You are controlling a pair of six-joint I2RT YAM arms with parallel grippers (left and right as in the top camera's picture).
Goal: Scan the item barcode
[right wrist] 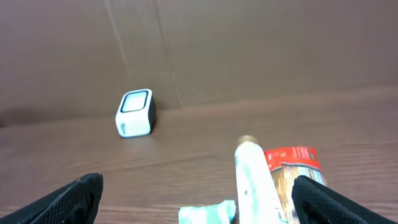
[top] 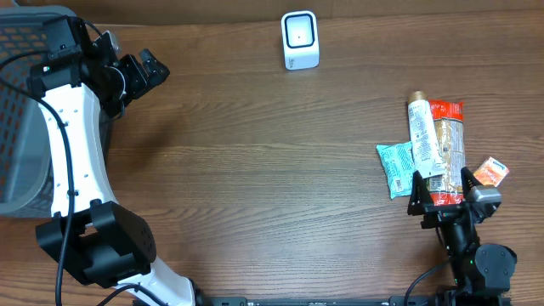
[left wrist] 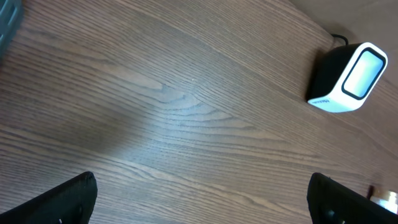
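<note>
The right claw (top: 440, 185) is hanging at the near right edge of the worktop (top: 255, 178), its jaws standing wide apart and gripping nothing. It is sitting over the near end of a small pile. It is not touching the pile.

In the pile, a white tube (top: 418, 127) is lying lengthwise, pointing away from the robot. A red packet (top: 451, 136) is lying against the tube's right side. A teal packet (top: 393, 167) is sticking out on the left, partly under the tube. An orange packet (top: 491, 172) is resting just beside the pile on the right.

Farther back on the left, the left claw (top: 144, 75) is hovering above bare wood beside a grey basket (top: 21, 102), jaws spread wide and empty.

At the far edge, near the middle, the scanner (top: 300, 40) is standing upright, well apart from the pile and both claws.
</note>
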